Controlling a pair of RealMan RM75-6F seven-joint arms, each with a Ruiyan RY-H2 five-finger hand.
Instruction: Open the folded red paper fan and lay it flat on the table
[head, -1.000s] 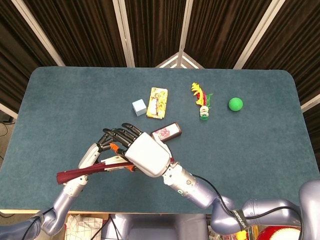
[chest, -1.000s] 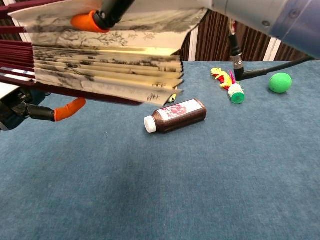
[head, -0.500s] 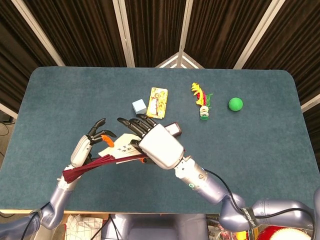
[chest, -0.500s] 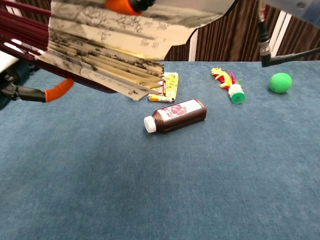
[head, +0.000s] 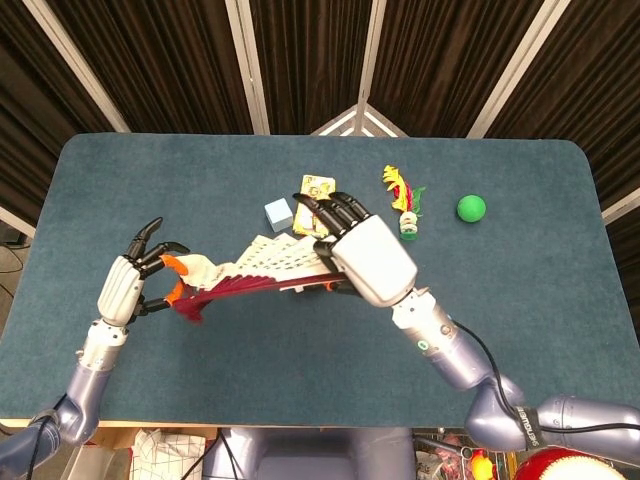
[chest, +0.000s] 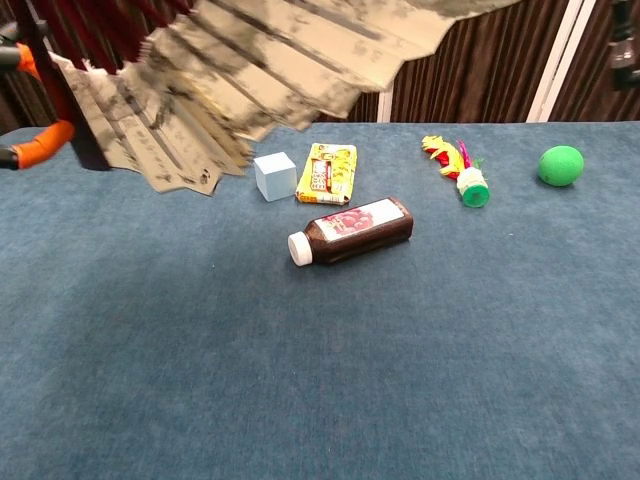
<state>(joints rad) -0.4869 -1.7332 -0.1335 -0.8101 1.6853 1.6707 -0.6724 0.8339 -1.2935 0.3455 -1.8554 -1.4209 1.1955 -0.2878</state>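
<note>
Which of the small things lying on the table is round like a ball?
The green ball, at the far right, beyond the feathered toy. The cube, packet and bottle are not round.

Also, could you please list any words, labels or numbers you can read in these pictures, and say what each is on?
None can be read.
Fan: dark ink marks on the paper, too blurred to read.
Brown bottle: red and white label, print too small.
Yellow packet: printed, but illegible.
Pale blue cube: no markings visible.
</note>
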